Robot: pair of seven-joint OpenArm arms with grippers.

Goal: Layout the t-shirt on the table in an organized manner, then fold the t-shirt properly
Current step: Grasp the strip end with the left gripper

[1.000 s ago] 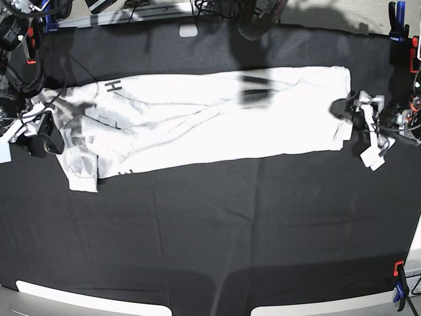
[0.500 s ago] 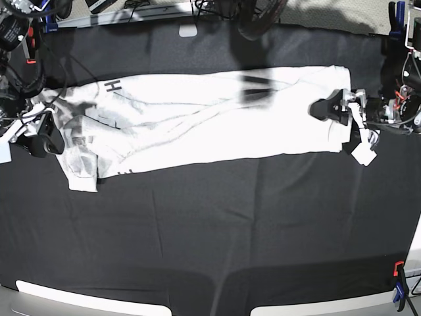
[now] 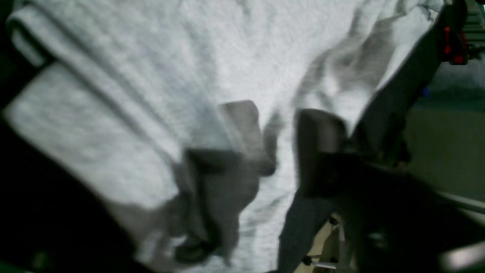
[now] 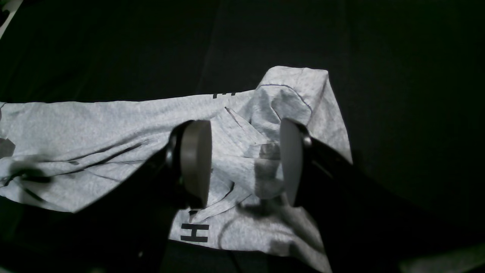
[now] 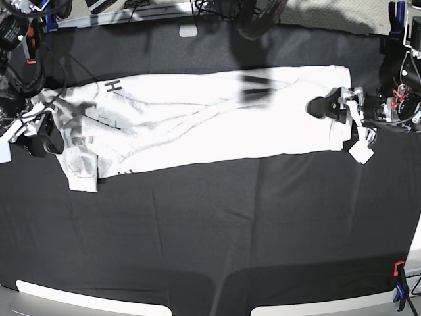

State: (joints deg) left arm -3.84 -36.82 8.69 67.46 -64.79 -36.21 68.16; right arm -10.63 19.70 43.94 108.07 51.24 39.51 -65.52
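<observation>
Left gripper sits over the shirt's hem end, grip unclear to me; right gripper gapes empty above the shirt's other end.

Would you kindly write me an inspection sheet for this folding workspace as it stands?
Surface: table covered in wrinkled black cloth.
Job's things: t-shirt lies as a long folded band across the table, sleeve end bunched at the base view's left, dark lettering showing.
Clutter: nothing seen on the cloth besides the shirt.
Grippers: left gripper over the shirt's end, cloth between its fingers, grip unclear through blur; right gripper open above the sleeve end.
Cables: wires by the left arm.
Surroundings: clamps on the table's edges.
</observation>
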